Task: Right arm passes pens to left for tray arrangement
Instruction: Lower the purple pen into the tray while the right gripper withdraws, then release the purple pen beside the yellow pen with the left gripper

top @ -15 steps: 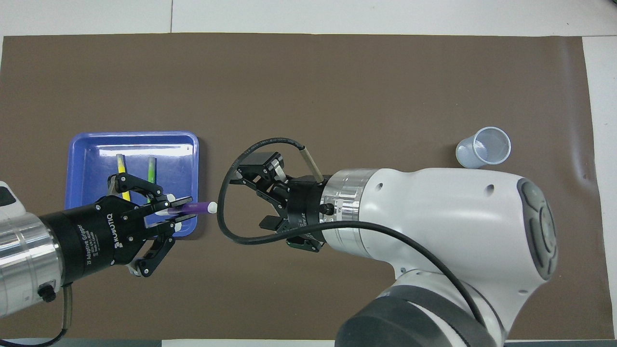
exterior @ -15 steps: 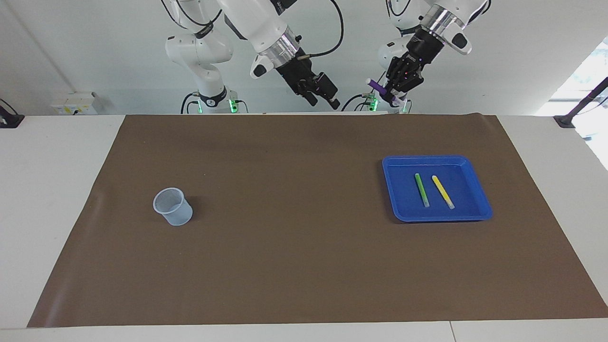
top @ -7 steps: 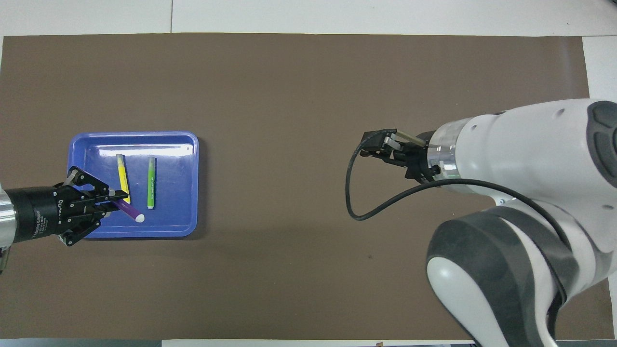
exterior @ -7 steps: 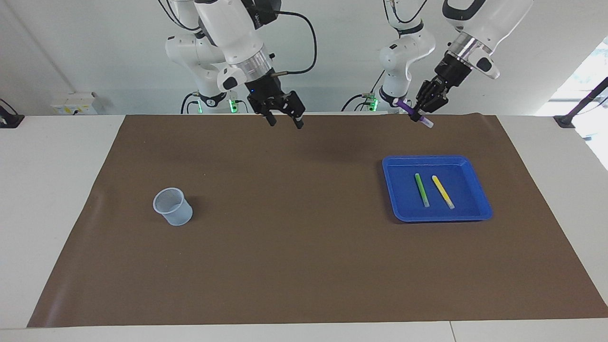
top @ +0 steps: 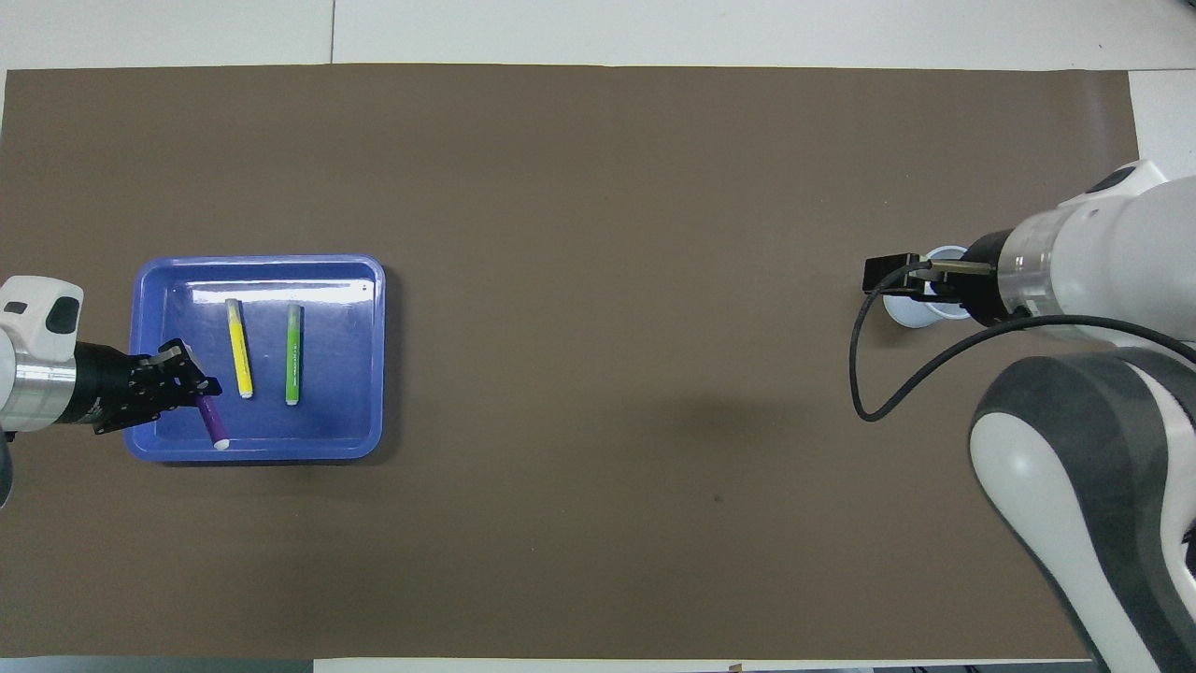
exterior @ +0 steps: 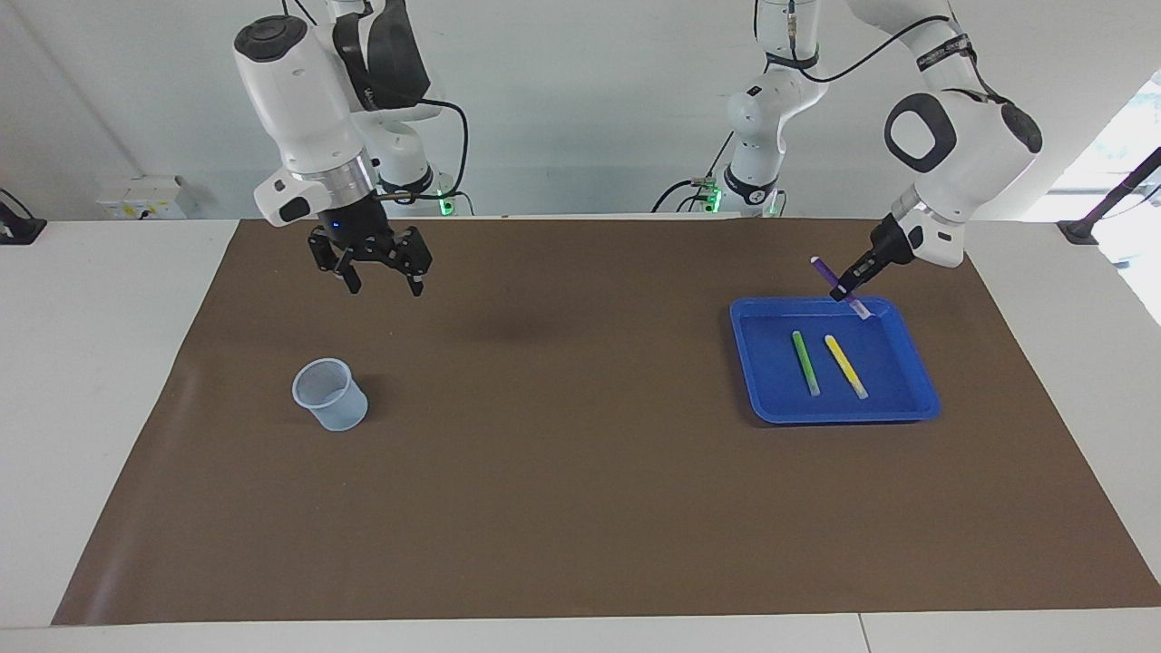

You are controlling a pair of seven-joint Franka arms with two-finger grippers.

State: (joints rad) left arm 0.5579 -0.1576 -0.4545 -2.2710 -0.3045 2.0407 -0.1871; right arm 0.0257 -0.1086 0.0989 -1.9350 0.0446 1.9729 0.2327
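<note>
Overhead view: left gripper (top: 198, 384) is clamping the purple pen (top: 214, 422) over the blue tray (top: 369, 280) – right gripper (exterior: 381, 276) is hanging with fingers apart

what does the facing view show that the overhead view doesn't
Only the facing view shows the arms' bases, the whole clear cup with the open right gripper raised above the mat nearer the robots, and the purple pen tilted over the rim of the blue tray.

Only the overhead view shows the right gripper covering part of the cup.

Both show the left gripper shut on the purple pen, and the green pen and yellow pen lying in the tray.
</note>
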